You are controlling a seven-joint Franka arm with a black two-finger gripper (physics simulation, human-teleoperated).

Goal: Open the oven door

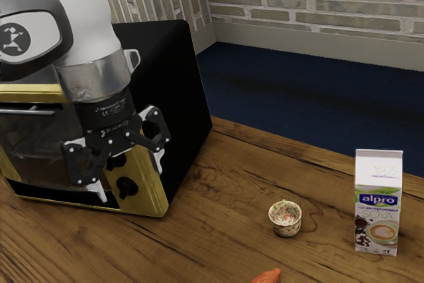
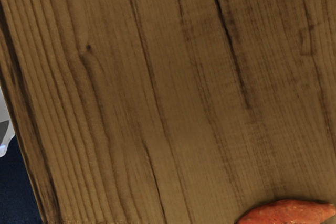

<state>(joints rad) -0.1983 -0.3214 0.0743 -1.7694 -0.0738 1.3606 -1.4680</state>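
Have claw (image 1: 130, 178) spread near oven (image 1: 173, 91) — see cup (image 1: 286, 228), floral inside, beside soya carton (image 1: 376, 210) on counter (image 1: 218, 197).

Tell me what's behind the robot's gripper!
Behind my gripper is the oven, with its gold panel and black knobs. The gripper hides part of the oven's front from view.

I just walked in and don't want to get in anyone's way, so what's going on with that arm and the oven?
A Franka arm has the job of opening the oven. Its gripper is open and empty near the control knobs, away from the door handle, and the door looks shut. A floral cup and an alpro soya carton stand on the wooden table, along with what looks like a sweet potato.
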